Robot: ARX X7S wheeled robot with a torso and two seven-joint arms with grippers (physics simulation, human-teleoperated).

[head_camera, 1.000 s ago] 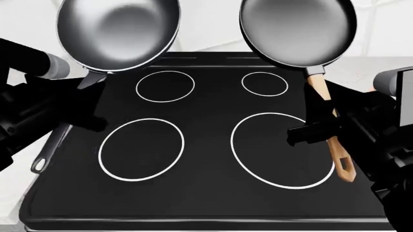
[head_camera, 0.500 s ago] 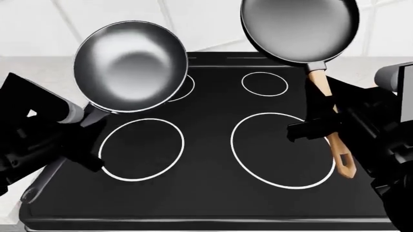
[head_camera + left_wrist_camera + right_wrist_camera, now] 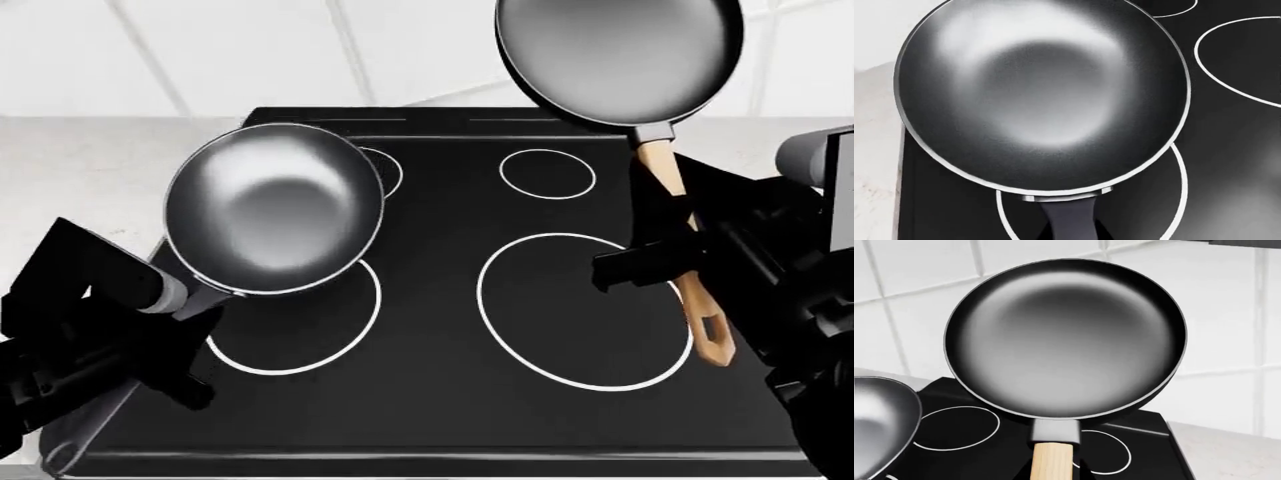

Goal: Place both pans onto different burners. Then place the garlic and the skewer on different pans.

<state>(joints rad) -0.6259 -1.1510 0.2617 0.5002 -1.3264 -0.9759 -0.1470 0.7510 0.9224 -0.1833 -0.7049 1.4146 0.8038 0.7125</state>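
Deeper pan (image 3: 275, 208): held aloft over the near-left burner (image 3: 294, 345), bowl tipped toward the camera, thin black handle running down into the left gripper (image 3: 171, 335).
Left gripper: closed around that handle, judging by the raised pan; fingers mostly lost against the black arm.
Shallower pan (image 3: 618, 58): high above the stovetop's (image 3: 441, 400) back right, light wooden handle (image 3: 683, 275) slanting down through the right gripper (image 3: 650, 268).
Right gripper: clamped on the wooden handle about midway.
Near-right burner (image 3: 585, 310): bare, below the handle.
Handling: rigid metal, likely heavy at the bowl end; a long lever on a thin handle, prone to twisting in the jaws. Grip close to the bowl probably steadier.
Contents: both pans empty, per the wrist views.
Garlic, skewer: not in sight.
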